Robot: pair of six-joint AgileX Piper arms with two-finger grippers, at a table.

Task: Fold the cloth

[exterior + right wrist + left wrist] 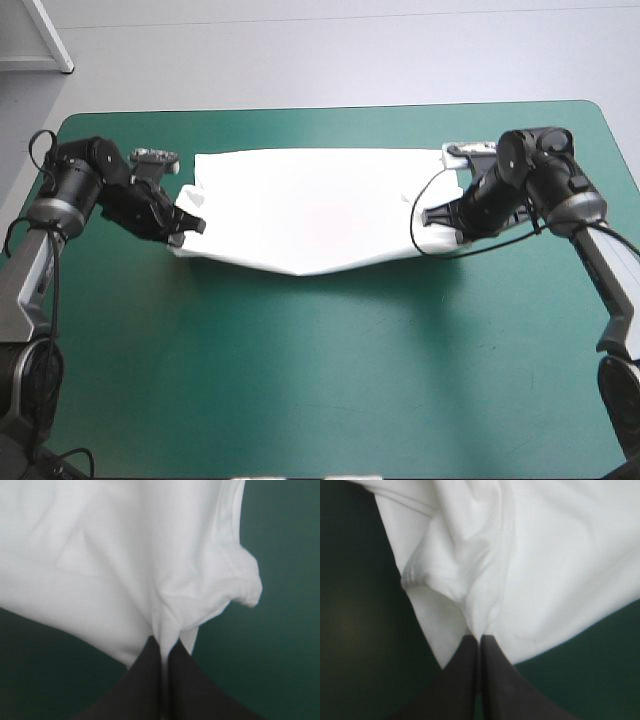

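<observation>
The near half of the table (320,380) is showing bare teal-green cover. Beyond it, the T-shirt (310,215) is held up, stretched crosswise above the far half of the table, between the two arms. Its near edge is dipping to a shallow point at the middle and casting a shadow on the cover.

I am reading the left end effector (480,639) as all but closed. In the left wrist view its black fingers are meeting in a pointed arch, pinching a fold of white fabric between the tips. The fabric is gathering into creases ahead of them. This end effector is gripping the T-shirt near the near corner of its left end.

I am reading the right end effector (164,645) the same way: the fingers are almost together, clamping a pleat of the T-shirt at its right end. A rolled hem is bulging just beside the fingers.

Farther back, the T-shirt's far edge is running roughly straight, parallel to the table's far edge and short of it.
</observation>
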